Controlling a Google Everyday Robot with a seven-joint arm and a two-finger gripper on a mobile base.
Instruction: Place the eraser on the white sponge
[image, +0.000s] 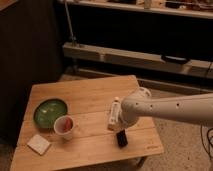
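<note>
The eraser (121, 139) is a small black block close to my gripper, near the front right edge of the wooden table (90, 95). My gripper (120, 129) is at the end of the white arm that reaches in from the right, above the table. I cannot tell whether it touches the eraser. The white sponge (39, 144) is a flat off-white square pad at the table's front left corner, far from the gripper.
A green bowl (50, 112) sits at the table's left, with a red-and-white cup (64, 125) just in front of it. A narrow white oblong bar (114, 115) lies by the gripper's left side. Dark shelving stands behind the table.
</note>
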